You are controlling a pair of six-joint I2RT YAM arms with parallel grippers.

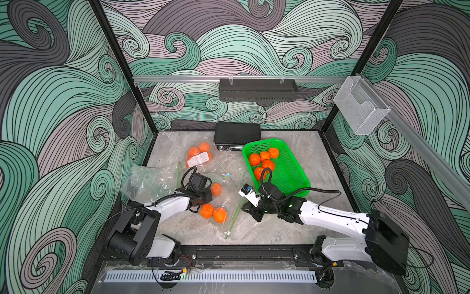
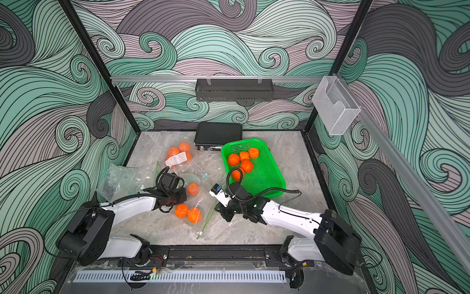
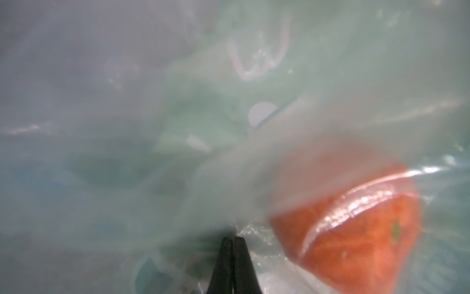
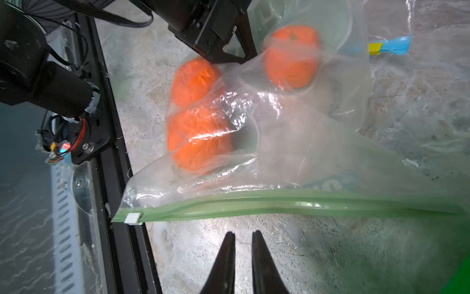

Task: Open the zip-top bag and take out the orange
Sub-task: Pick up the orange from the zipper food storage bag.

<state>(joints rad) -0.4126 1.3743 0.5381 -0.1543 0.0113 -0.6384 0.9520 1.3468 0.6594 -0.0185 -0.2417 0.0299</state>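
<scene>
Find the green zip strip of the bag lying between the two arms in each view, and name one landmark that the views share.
In a top view: the green zip strip slants low at centre, between the arms.
In a top view: the same slant, slightly further left.
Left wrist: not in it.
Right wrist: it runs across the lower picture.
Shared landmark: the stemmed orange inside the zip-top bag.

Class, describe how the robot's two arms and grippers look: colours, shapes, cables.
The left arm and right arm have white shells with black joints and bases. Black cables loop along them. A green light glows on the right one. The left gripper and right gripper have slim black tapering fingers.
</scene>
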